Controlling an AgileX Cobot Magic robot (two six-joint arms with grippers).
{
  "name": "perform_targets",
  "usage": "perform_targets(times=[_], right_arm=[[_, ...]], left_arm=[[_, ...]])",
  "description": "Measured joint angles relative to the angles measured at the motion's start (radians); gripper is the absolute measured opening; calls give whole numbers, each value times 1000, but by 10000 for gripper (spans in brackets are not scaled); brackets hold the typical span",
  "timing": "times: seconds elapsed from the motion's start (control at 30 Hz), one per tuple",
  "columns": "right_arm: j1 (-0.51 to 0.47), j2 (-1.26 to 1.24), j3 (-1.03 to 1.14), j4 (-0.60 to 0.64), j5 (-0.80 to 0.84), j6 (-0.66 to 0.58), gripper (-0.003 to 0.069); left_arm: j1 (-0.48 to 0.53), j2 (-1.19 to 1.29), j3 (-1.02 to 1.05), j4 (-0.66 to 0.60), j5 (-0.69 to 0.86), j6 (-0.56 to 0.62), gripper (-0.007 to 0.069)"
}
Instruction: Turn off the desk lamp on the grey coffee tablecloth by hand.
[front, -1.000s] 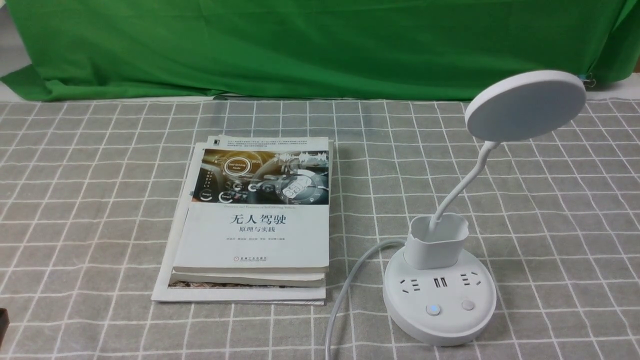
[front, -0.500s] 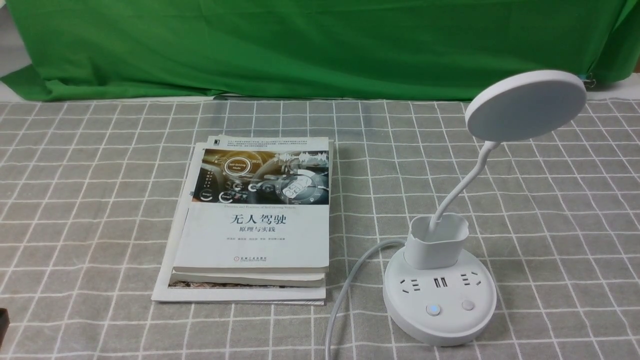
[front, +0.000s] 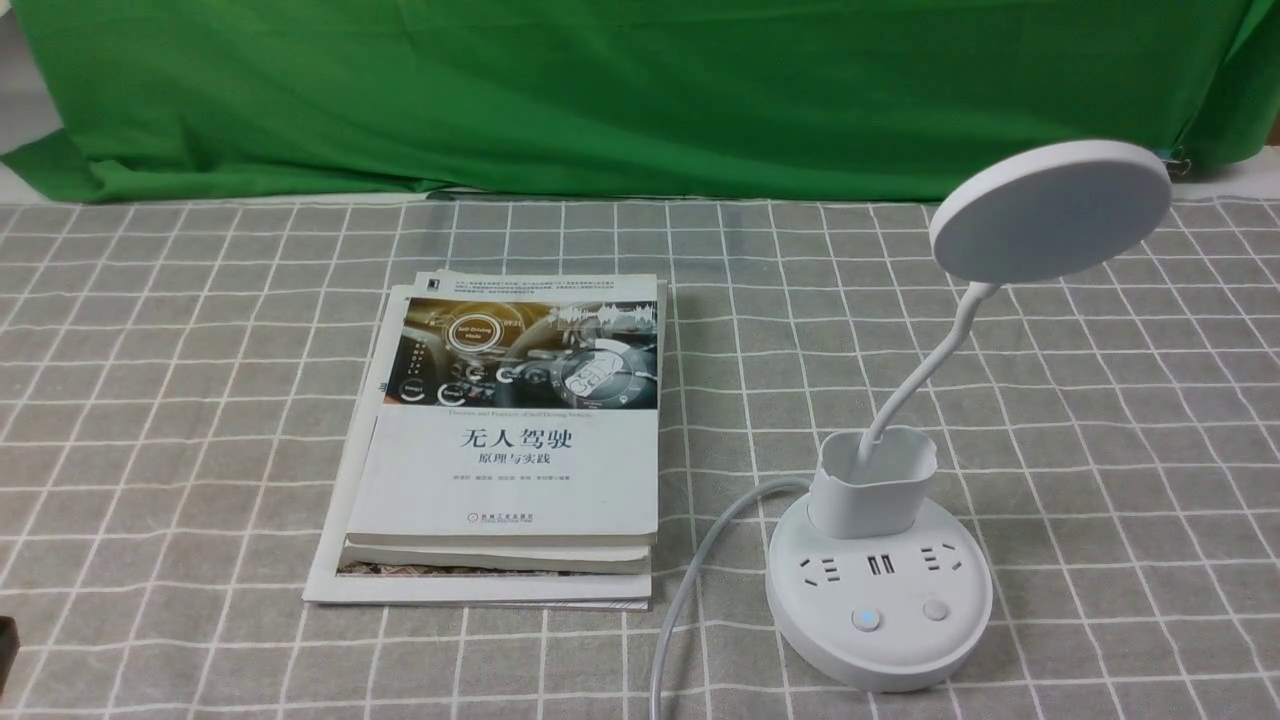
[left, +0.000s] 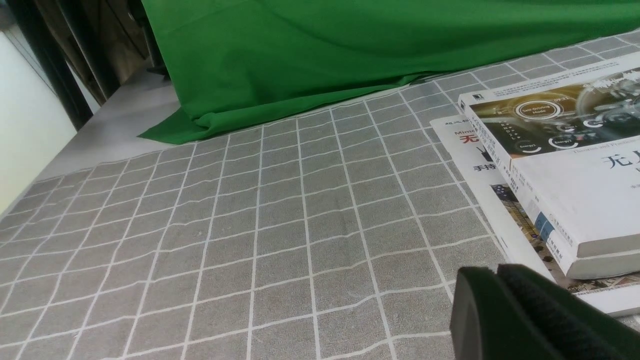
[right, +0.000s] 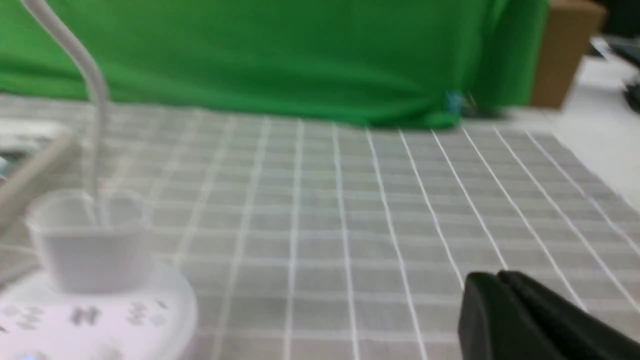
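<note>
Grey-brown fabric crossed by a grid of thin white lines, the grey coffee tablecloth (front: 200, 400), covers nearly the whole surface before me, and beyond its far edge hangs a plain green cloth backdrop (front: 620, 90). On the left-centre of the tablecloth lies a stack of white paperback books (front: 505, 450), the top one bearing a dashboard photograph and black Chinese lettering, with a thinner white booklet underneath. To the right of the books, on the near right part of the cloth, stands the white desk lamp (front: 880, 590): its flat round disc head (front: 1050, 212) is raised high and tilted, a thin bendy neck curves down from it into a small white cup, and the cup sits on a round base with sockets along the top and two buttons on the near side, the left button glowing pale blue. A pale grey cord (front: 690, 580) runs from the base's left side toward the near edge. My left gripper (left: 500, 280) is held well above the tablecloth, its black fingers pressed together with nothing between them. My right gripper (right: 497, 285) hangs to the right of the lamp base, apart from it, likewise closed and empty, though that view is blurred.
</note>
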Motion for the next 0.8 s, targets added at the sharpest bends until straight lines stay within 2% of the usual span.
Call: perform_targets(times=[0.1,0.8], right_arm=[[-33,-47,47,-1,19,0,38],[-34,-56,49,-1,11,-4,48]], left_arm=[[0,0,0,0,0,0,19],[0,-1,0,0,0,0,19]])
